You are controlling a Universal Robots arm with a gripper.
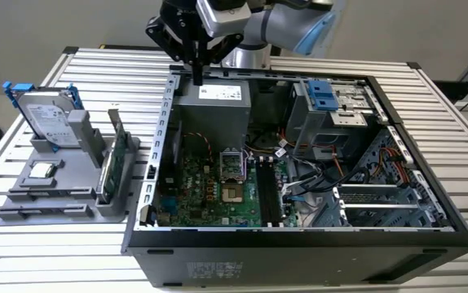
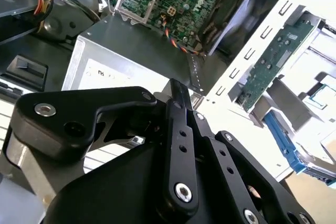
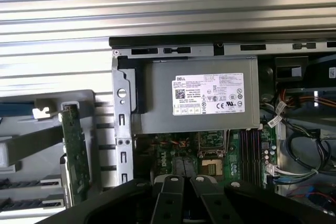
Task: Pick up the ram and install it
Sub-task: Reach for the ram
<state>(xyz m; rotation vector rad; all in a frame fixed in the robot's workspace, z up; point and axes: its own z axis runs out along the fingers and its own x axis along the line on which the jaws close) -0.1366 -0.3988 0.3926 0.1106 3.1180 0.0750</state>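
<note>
The pick-up looked done and the installing too: near the top centre of the exterior view the tool hung with its fingers pressed together on nothing. They were above the rear edge of the open computer case, just over the grey power supply. The long black slots on the motherboard, right of centre in that frame, looked to have the ram in them, so no seating remained to be done, and the tool was well apart from them. By count there was one ram, one tool and one case. The slots looked like four in the first wrist view, though I could not be sure. At the left of the exterior view, one grey holder stood on the slatted counter. It carried one tall green card with a metal bracket, one hard drive in a blue frame and one square processor chip.
</note>
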